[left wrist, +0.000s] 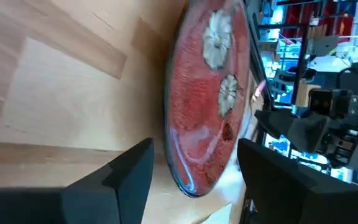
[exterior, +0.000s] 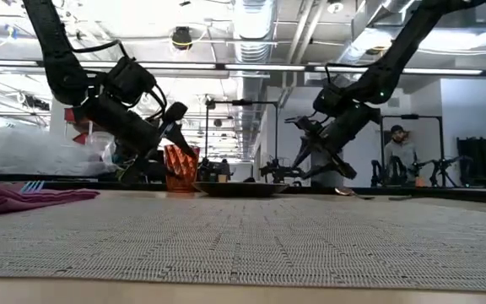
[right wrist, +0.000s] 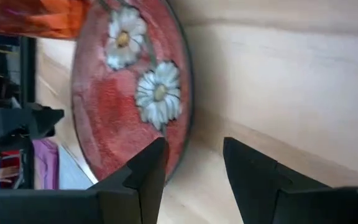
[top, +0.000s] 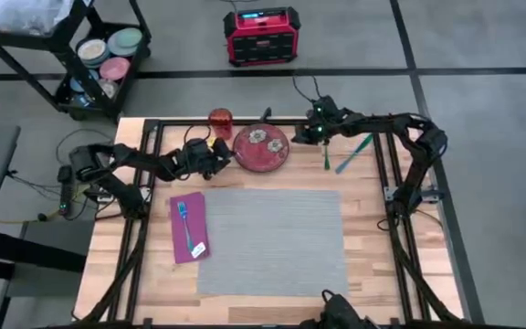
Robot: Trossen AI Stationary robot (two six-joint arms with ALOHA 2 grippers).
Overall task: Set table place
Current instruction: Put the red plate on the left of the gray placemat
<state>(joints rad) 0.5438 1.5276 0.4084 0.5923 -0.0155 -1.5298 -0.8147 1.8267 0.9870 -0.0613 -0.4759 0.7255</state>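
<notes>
**Both grippers at the plate's edges, far side of table**

Table (top: 373, 265): light wood planks, black frame. High view, left to right.

Purple napkin (top: 188, 227) lies flat just off the left edge of the grey placemat (top: 270, 240); touching or slightly overlapping, cannot tell. A blue fork (top: 186, 226) lies on the napkin; a small white tag sits at its near end, markings too small to read.

Left gripper (top: 223, 157) is at the left rim of the red plate (top: 261, 147), behind the placemat. Left wrist view: jaws (left wrist: 194, 171) spread wide, one finger each side of the rim of the plate (left wrist: 207, 99); no contact is visible, nothing held. Finger bases are cut off by the frame's lower edge.

Orange cup (top: 220, 121) stands upright just behind the left gripper, near the plate's far-left rim. In the low view the cup (exterior: 180, 171) is partly screened by the left arm.

Right gripper (top: 305, 134) is at the plate's right rim. Right wrist view: jaws (right wrist: 194, 165) open, the near edge of the daisy-patterned plate (right wrist: 129, 87) just ahead of the gap; nothing held.

Right of the plate lie two utensils: a dark green one (top: 326, 155), partly under the right arm, type not readable, and a teal one (top: 353, 153) lying diagonally. Low view shows both only as thin slivers.
</notes>
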